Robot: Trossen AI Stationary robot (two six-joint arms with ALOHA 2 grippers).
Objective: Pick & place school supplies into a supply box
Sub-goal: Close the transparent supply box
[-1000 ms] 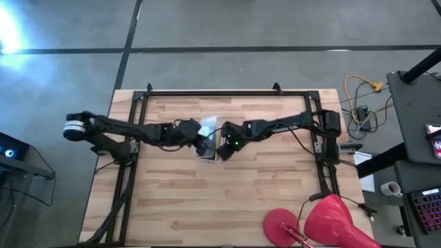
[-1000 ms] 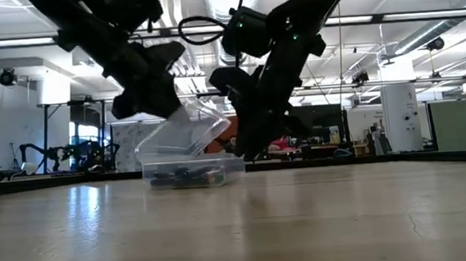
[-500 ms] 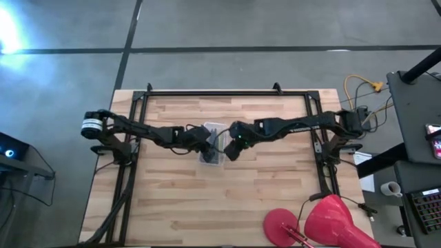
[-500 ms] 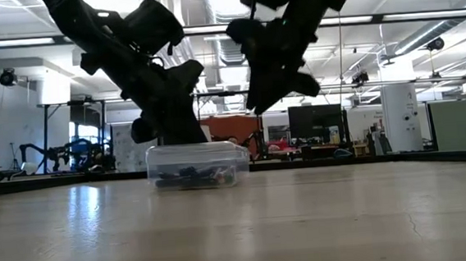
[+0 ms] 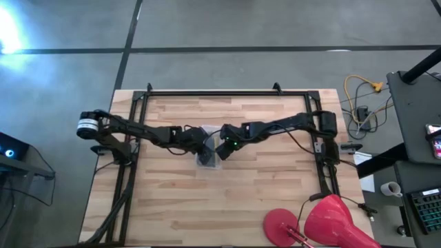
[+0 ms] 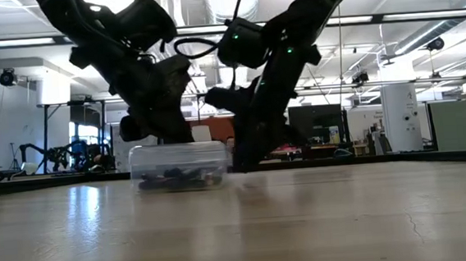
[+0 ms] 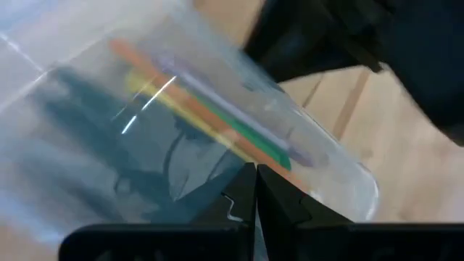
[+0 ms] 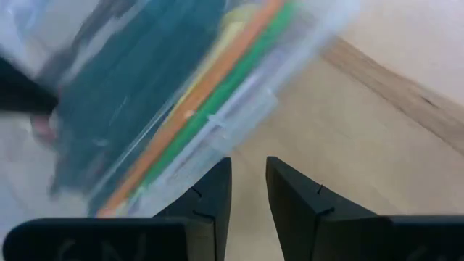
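The supply box is a clear case with its lid down, resting flat on the table's middle. Orange, green, yellow and dark pens lie inside it, and they also show in the right wrist view. My left gripper is shut and sits on top of the box. My right gripper is slightly open. It points down beside the box's right end, near the lid's small latch tab. My left gripper presses its shut fingertips down on the box's clear lid, coming from above and slanting in from the table's left. The box stays flat on the table under it. Whether my right gripper touches the box's right end, I cannot tell.
A big red and pink round object and a red disc sit at the table's near right corner. A black metal frame runs along the far and side edges. Bare wood lies near of the box.
The box's lid, propped half open a second ago, has come down shut. My left gripper moved over the box and down onto the lid. My right gripper rose clear, then dropped beside the box's right end. The box slid slightly toward the table's left.
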